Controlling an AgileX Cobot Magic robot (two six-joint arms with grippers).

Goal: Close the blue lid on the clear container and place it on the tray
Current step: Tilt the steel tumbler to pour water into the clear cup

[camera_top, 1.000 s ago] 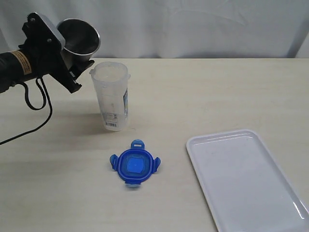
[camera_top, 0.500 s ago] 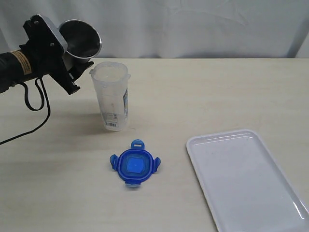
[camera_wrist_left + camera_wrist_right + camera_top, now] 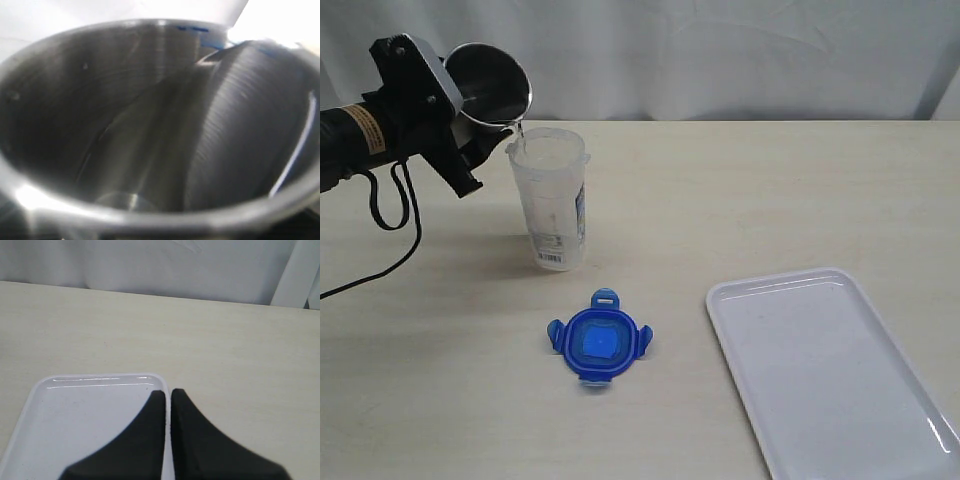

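Currently: Lid Off, Container Outside Tray

We see the left gripper [image 3: 478, 140] clamped around a steel cup [image 3: 490, 82], which is tilted with its lip above the clear container [image 3: 552, 200]. A thin stream [image 3: 517, 127] falls from the lip into the opening. The container stands upright on the table [image 3: 740, 190], uncapped. The blue lid [image 3: 599, 343] lies flat on the table near the container's base, not touching it. The tray [image 3: 825, 380] sits well apart, to the right. The right gripper [image 3: 168, 392] is pressed together over the tray's rim.
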